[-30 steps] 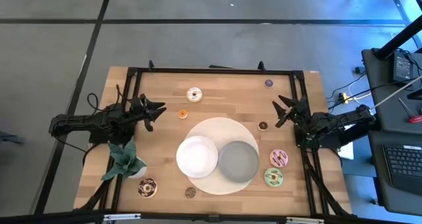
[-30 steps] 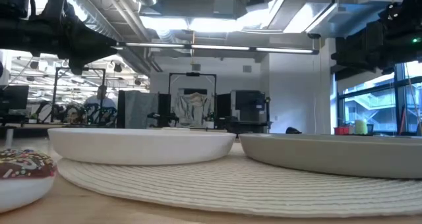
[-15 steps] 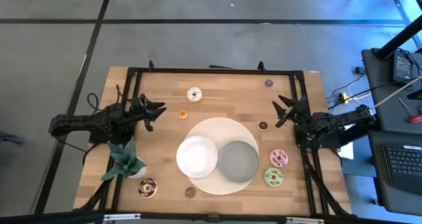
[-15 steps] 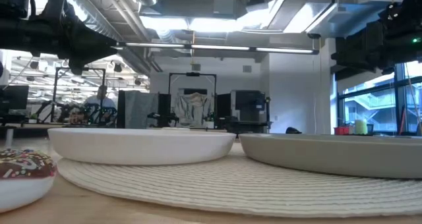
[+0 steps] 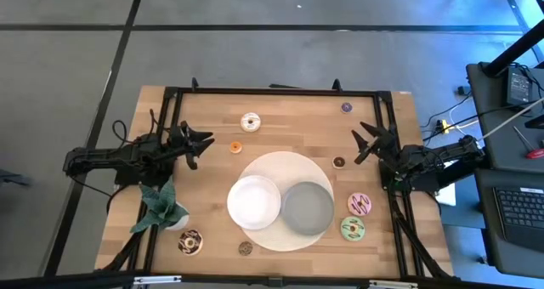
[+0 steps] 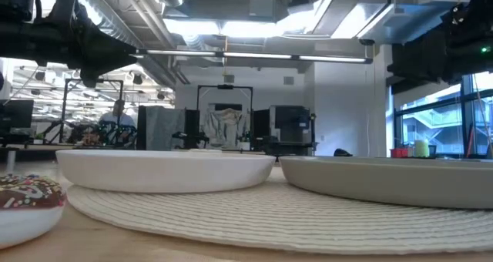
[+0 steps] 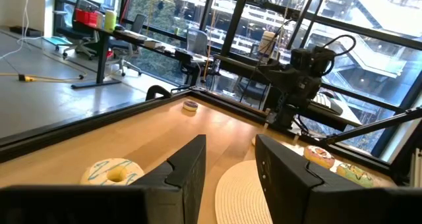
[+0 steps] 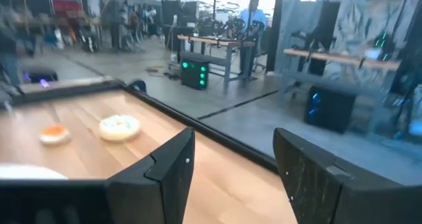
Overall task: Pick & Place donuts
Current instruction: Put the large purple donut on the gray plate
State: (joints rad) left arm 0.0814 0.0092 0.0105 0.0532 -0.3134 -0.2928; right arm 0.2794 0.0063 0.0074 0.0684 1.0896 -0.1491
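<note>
My left gripper (image 5: 202, 149) (image 7: 231, 145) hovers open near the table's left edge, touching nothing. My right gripper (image 5: 360, 144) (image 8: 234, 137) hovers open near the right edge. The white iced donut (image 5: 250, 121) (image 7: 112, 171) (image 8: 119, 126) and an orange mini (image 5: 236, 147) (image 8: 54, 133) lie on the far half of the table. A purple mini (image 5: 346, 107) (image 7: 190, 105) sits far right, and a brown mini (image 5: 339, 161) lies close by the right gripper. The pink donut (image 5: 359, 205) and green donut (image 5: 353, 229) lie near right. The sprinkled chocolate donut (image 5: 190, 242) (image 6: 27, 193) and a brown mini (image 5: 246, 248) lie near left.
A white plate (image 5: 253, 201) (image 6: 166, 169) and a grey plate (image 5: 308, 208) (image 6: 393, 177) sit on a round woven mat (image 5: 280, 166) in the table's middle. A leafy green plant (image 5: 161, 208) stands near the left edge. A black frame (image 5: 272, 92) rims the table.
</note>
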